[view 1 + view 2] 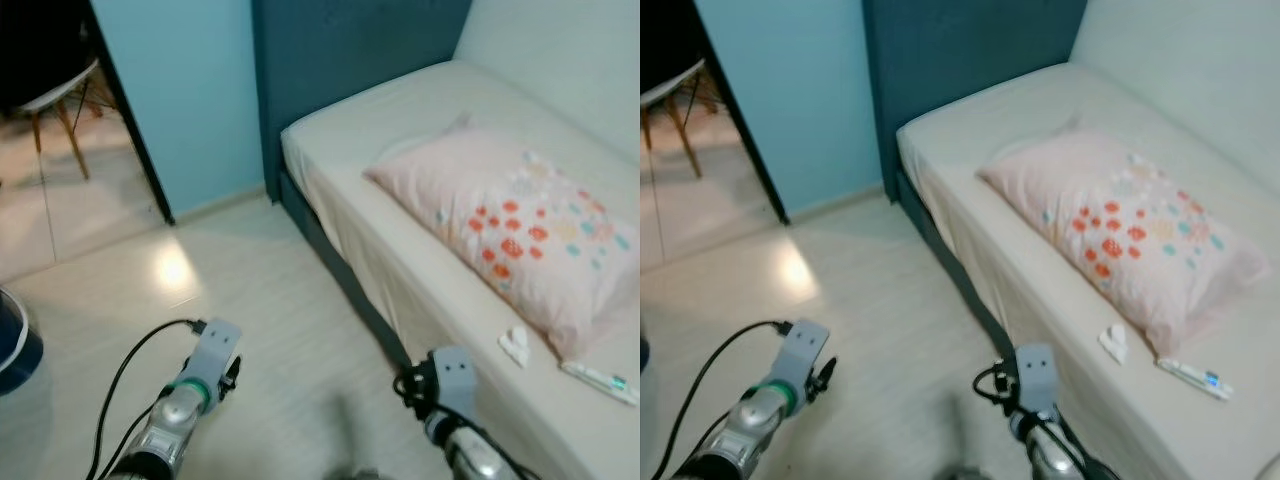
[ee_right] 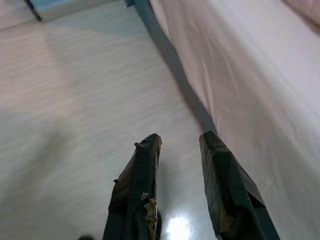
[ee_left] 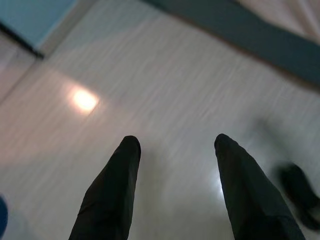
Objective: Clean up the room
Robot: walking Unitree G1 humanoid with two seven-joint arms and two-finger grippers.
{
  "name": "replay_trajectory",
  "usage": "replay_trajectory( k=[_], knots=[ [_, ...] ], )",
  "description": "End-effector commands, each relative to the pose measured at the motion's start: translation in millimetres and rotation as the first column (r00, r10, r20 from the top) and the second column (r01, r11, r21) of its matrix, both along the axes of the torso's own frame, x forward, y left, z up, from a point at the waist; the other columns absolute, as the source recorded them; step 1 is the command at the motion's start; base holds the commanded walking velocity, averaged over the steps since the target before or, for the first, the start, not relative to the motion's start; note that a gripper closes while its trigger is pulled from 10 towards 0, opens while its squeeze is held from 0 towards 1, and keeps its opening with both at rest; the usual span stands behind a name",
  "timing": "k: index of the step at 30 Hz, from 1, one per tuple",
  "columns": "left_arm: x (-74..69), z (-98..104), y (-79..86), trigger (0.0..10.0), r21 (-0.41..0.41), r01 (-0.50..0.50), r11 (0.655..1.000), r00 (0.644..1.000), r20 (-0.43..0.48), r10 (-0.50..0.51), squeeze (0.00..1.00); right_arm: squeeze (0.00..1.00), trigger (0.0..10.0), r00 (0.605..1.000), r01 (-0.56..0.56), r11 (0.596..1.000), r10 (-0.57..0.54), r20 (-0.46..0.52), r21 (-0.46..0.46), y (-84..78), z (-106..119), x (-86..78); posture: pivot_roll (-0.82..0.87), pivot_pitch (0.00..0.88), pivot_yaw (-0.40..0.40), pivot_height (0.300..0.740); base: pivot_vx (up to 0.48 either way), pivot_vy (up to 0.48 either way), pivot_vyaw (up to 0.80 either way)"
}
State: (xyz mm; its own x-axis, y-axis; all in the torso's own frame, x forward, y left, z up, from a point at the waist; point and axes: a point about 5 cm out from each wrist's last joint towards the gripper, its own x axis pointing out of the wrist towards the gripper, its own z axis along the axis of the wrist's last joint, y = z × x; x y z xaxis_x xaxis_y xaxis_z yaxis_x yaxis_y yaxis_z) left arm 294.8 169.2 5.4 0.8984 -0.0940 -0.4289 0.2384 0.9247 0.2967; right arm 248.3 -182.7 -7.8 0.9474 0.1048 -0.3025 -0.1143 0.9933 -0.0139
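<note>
Bed with cream fitted sheet and dark teal base point(image 1: 360, 130): running along the right side of the room against a dark teal headboard panel point(image 1: 350, 50); pale blue wall point(image 1: 190, 90) adjoining on the left.
Pale pink rectangular pillow with orange and teal flower print point(image 1: 510, 225): lying flat on the bed, about midway along it.
Small crumpled white tissue point(image 1: 515, 345): sitting on the sheet just beside the pillow's near corner, close to the bed edge.
Slim white pen-like stick with a teal band point(image 1: 600, 381): lying on the sheet near the same corner, apart from the tissue; its kind is too small to tell.
Pale wood-grain floor point(image 1: 260, 330): reflecting a bright spot of light.
White chair with wooden legs point(image 1: 60, 100): standing beyond the doorway at upper left.
Dark blue rounded container point(image 1: 15, 345): showing partly at the left edge of the floor.
Left gripper point(image 3: 175, 150): hanging over the floor, jaws parted wide, gripping nothing.
Right gripper point(image 2: 181, 145): hanging over the floor beside the bed base, jaws parted moderately, gripping nothing.
</note>
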Motion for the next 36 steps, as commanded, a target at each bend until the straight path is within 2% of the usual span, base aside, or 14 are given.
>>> replay_trajectory(
  k=[1, 28, 36],
  knots=[
    [-9.9, -11.1, -1.4, 10.0, 0.010, 0.005, 1.000, 0.999, -0.048, -0.004, 0.00, 0.00, 10.0, 1.000, -0.005, 1.000, 0.005, -0.031, -0.003, -0.8, -5.3, -4.7, -0.03, 0.107, 0.048, 0.722, 0.465, 0.000, 0.00],
    [-7.5, -9.0, -0.5, 10.0, 0.018, 0.003, 1.000, 0.999, -0.038, -0.002, 0.00, 0.00, 10.0, 0.999, 0.018, 1.000, -0.017, -0.034, 0.018, -0.3, -5.8, -4.4, -0.02, 0.107, 0.054, 0.722, 0.465, 0.000, 0.00],
    [-6.7, -8.5, -1.2, 10.0, 0.018, 0.004, 1.000, 0.999, -0.037, -0.003, 0.00, 0.00, 10.0, 0.999, 0.032, 0.999, -0.030, -0.039, 0.030, -2.0, -6.2, -4.2, -0.03, 0.106, 0.054, 0.722, 0.465, 0.000, -0.69]
  ],
)
